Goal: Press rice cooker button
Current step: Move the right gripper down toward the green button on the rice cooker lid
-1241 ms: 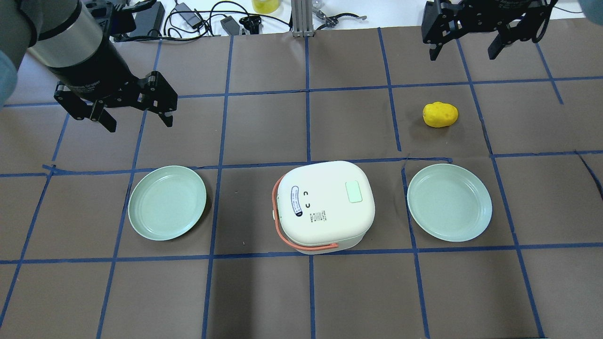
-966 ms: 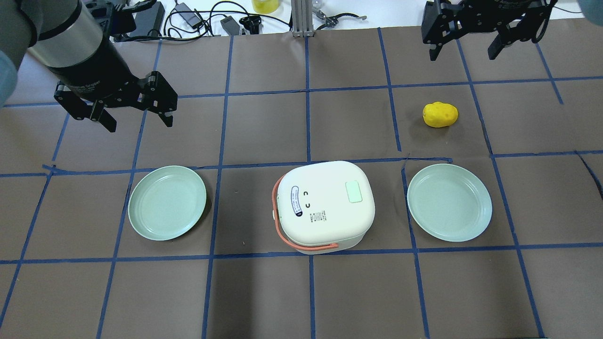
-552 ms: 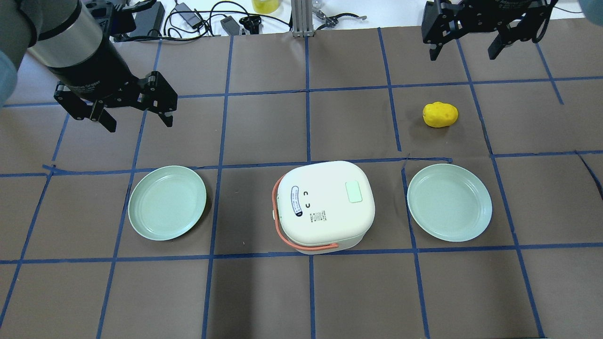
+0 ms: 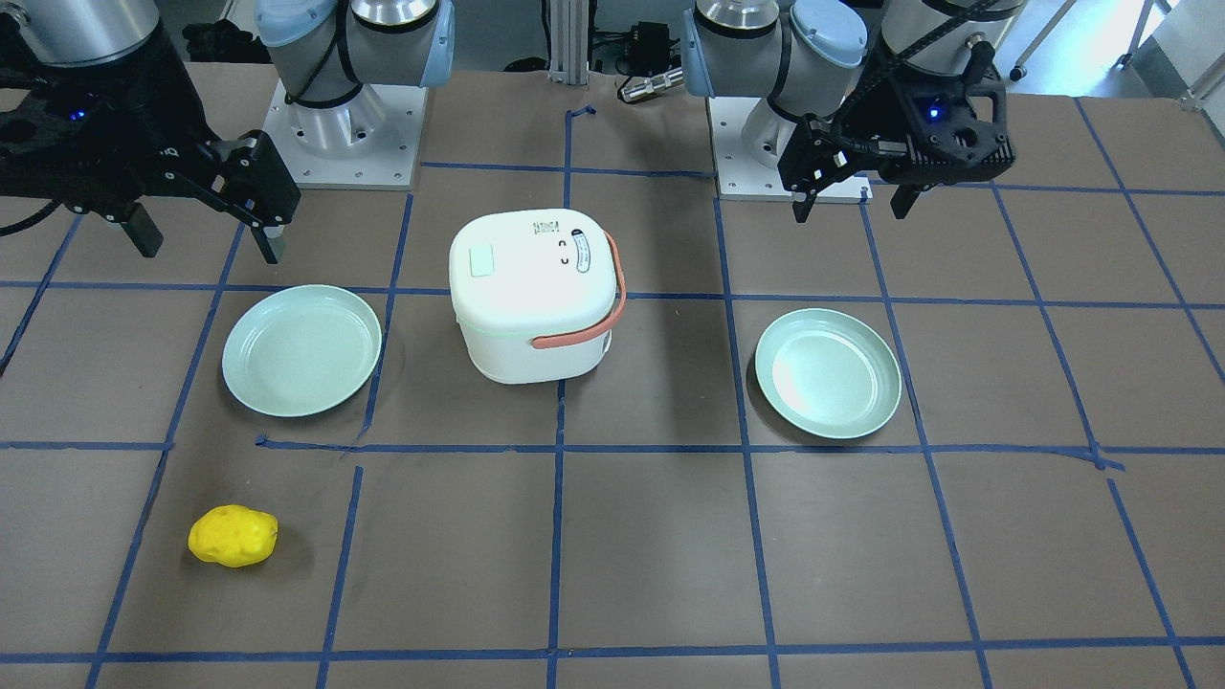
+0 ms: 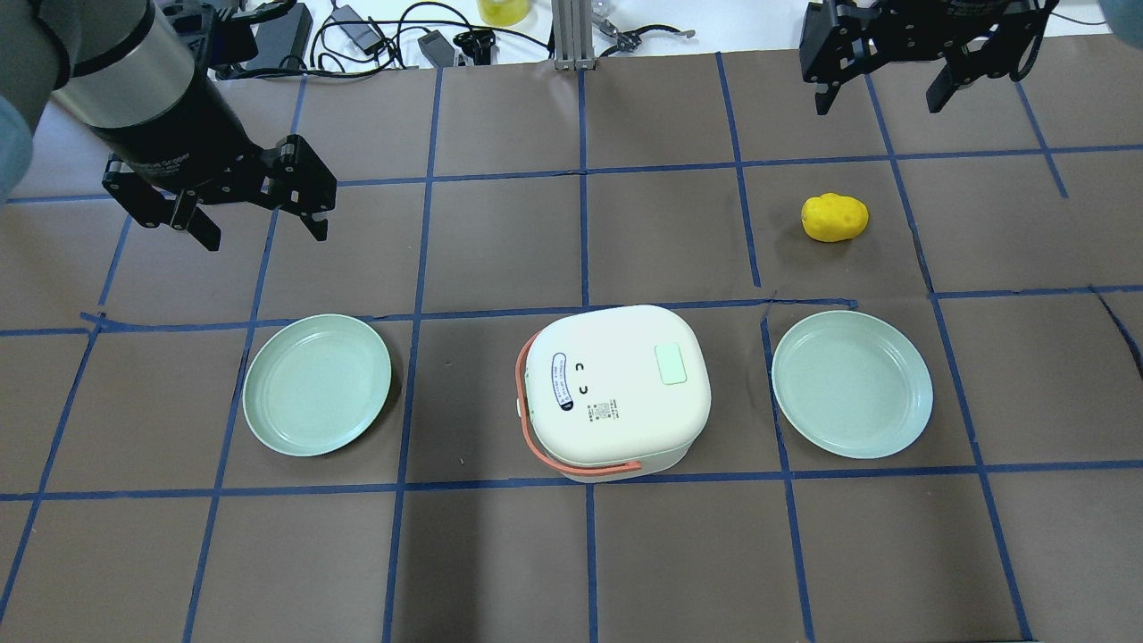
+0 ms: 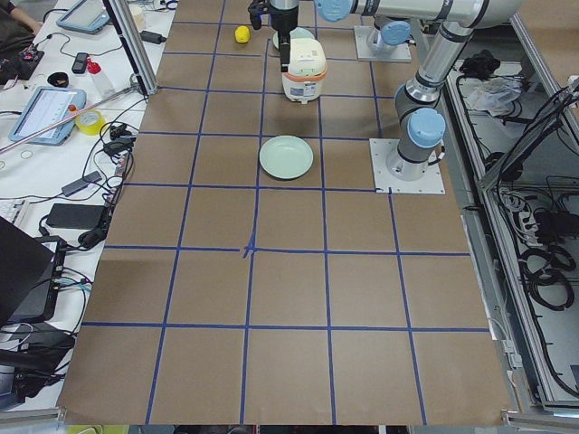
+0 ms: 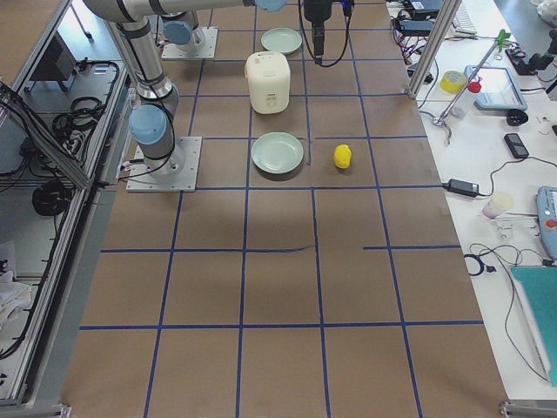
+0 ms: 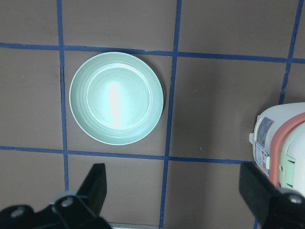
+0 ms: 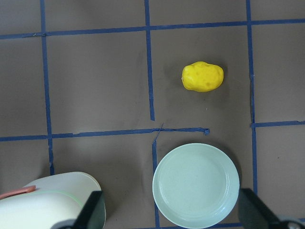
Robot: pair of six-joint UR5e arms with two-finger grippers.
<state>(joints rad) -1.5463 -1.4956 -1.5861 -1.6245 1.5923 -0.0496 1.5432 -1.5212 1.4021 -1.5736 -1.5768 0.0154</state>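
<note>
The white rice cooker point(image 5: 616, 393) with an orange handle stands at the table's middle, lid shut. Its pale green button point(image 5: 671, 363) is on the lid's right side; it also shows in the front-facing view point(image 4: 481, 260). My left gripper point(image 5: 265, 235) hangs open and empty above the table, far left of the cooker and beyond the left plate. My right gripper point(image 5: 878, 104) hangs open and empty at the far right, beyond the yellow object. The left wrist view shows the cooker's edge point(image 8: 281, 143). The right wrist view shows its corner point(image 9: 47, 200).
A pale green plate point(image 5: 317, 384) lies left of the cooker and another point(image 5: 852, 384) right of it. A yellow potato-like object point(image 5: 834, 218) lies beyond the right plate. Cables and adapters point(image 5: 357, 36) lie along the far edge.
</note>
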